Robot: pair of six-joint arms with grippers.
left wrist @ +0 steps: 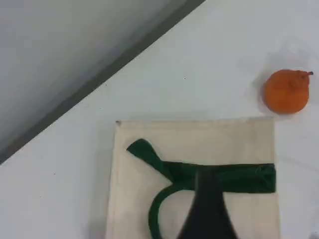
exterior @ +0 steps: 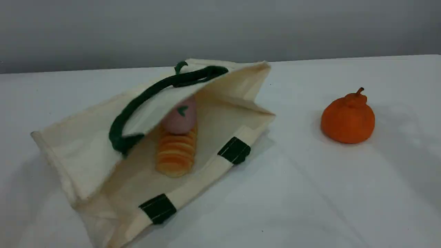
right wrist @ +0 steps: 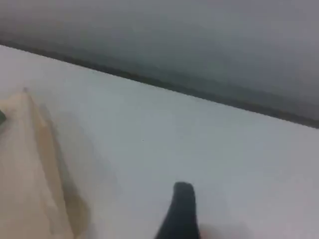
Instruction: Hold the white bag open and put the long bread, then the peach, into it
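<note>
We see a large cream-white tote bag (exterior: 79, 137) of woven canvas cloth, matt and slightly coarse, softly creased at its folds. Its dark green strap handle (exterior: 144, 94) looks like thicker cloth webbing, also matt, and the dark green cloth patches (exterior: 235, 150) on the rim show fine pale stitch lines. The elongated golden-orange ridged loaf (exterior: 175, 155) has a faint sheen, whether foam or plastic we cannot tell. The dull pink rounded peach (exterior: 179, 120) is matt. The orange stemmed fruit (exterior: 348, 119) has matt, slightly rough skin. The white table surface (exterior: 310, 193) looks smooth and matt
</note>
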